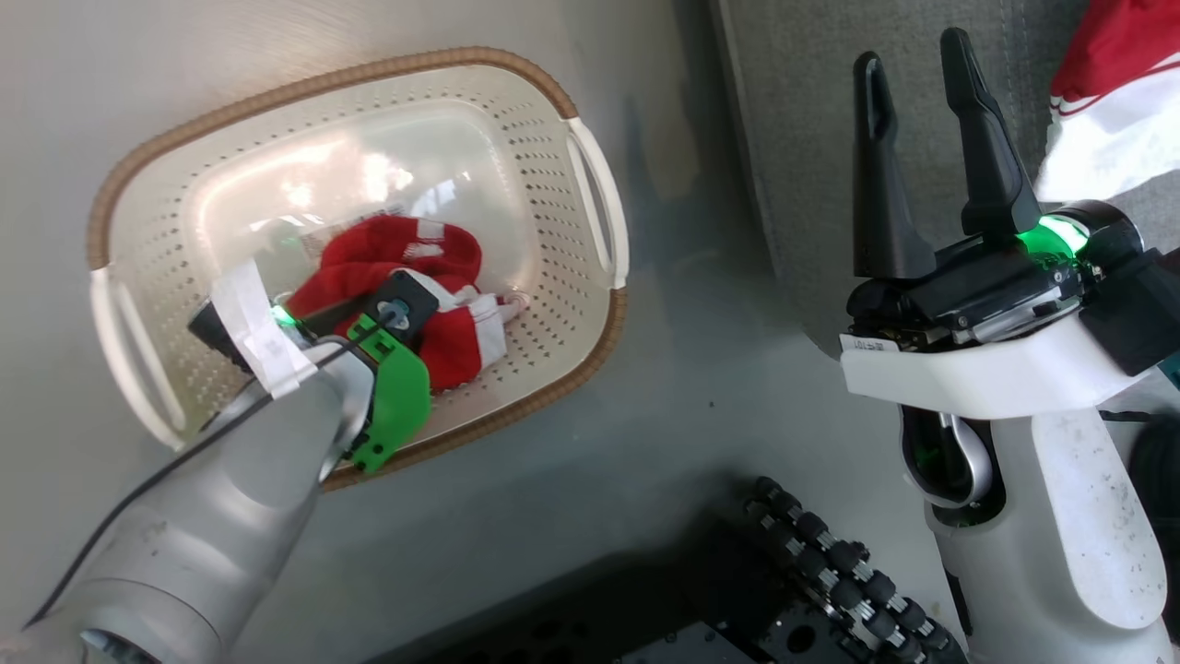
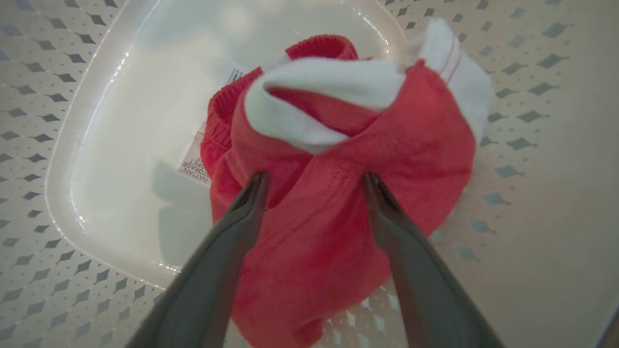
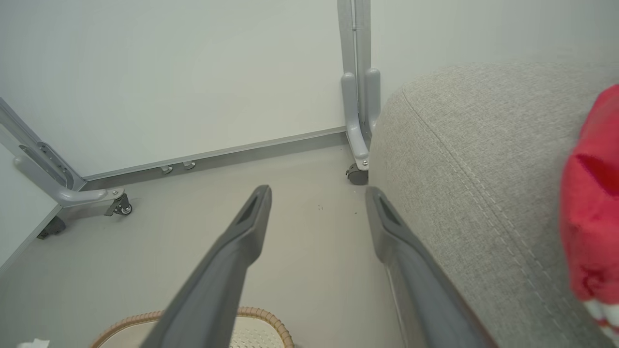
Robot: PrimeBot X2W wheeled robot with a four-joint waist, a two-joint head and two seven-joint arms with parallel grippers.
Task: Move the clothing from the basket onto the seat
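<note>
A crumpled red garment with white trim (image 1: 433, 277) (image 2: 338, 159) lies in the cream perforated basket (image 1: 553, 148) (image 2: 43, 270) on the floor. My left gripper (image 2: 314, 181) reaches down into the basket, open, its fingers straddling a fold of the red fabric. In the head view the left wrist (image 1: 369, 369) hides its fingers. A second red and white garment (image 1: 1115, 92) (image 3: 592, 217) rests on the grey seat (image 1: 802, 138) (image 3: 483, 169). My right gripper (image 1: 922, 138) (image 3: 316, 198) stands open and empty beside the seat's edge, above the floor.
The basket's brown rim (image 3: 261, 316) shows below the right gripper. A white wall panel on grey wheeled feet (image 3: 358, 159) stands behind the seat's corner. The robot's dark base with black rollers (image 1: 830, 572) lies at the bottom of the head view.
</note>
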